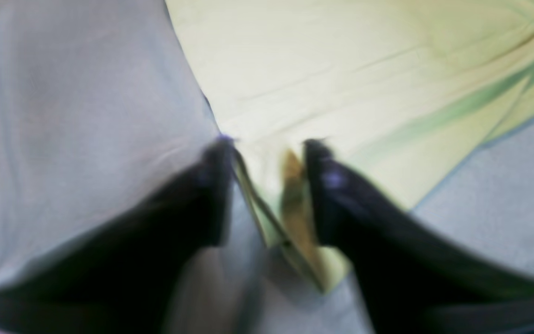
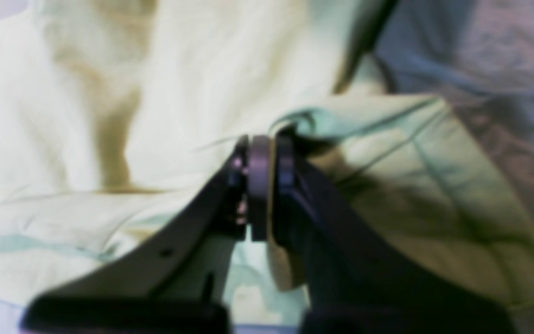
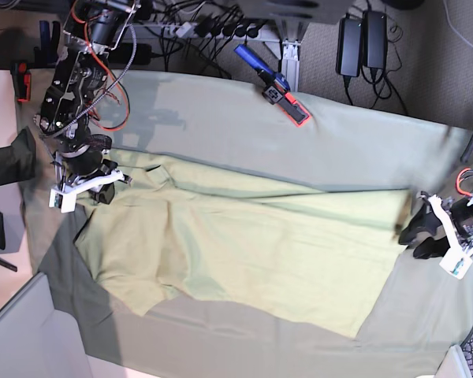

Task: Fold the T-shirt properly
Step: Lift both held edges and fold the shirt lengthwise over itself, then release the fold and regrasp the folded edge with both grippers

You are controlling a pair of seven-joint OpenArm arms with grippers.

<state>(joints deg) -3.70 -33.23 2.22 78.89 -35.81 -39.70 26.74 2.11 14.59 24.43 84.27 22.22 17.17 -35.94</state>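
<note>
No brand, label or writing can be read in any view; both wrist views are blurred. The T-shirt [image 3: 252, 252] lies spread across the middle of the grey-green table cloth [image 3: 355, 150], pale yellow-green, creased, with 1 fold line running left to right along its far part. At its left end the right gripper [image 2: 262, 153] is clamped narrow on a bunched edge of the fabric, and cloth shows pinched between the 2 black fingers [image 2: 285, 162]. At the right end the left gripper [image 1: 267, 153] stands wide, its fingers [image 1: 327, 176] apart on either side of a raised fold of the T-shirt's corner; whether they touch it cannot be told. On the far part of the cloth lies a blue and red tool [image 3: 277, 88]. Beyond the far edge, cables and 2 black power adapters [image 3: 363, 39] sit on the floor.
</note>
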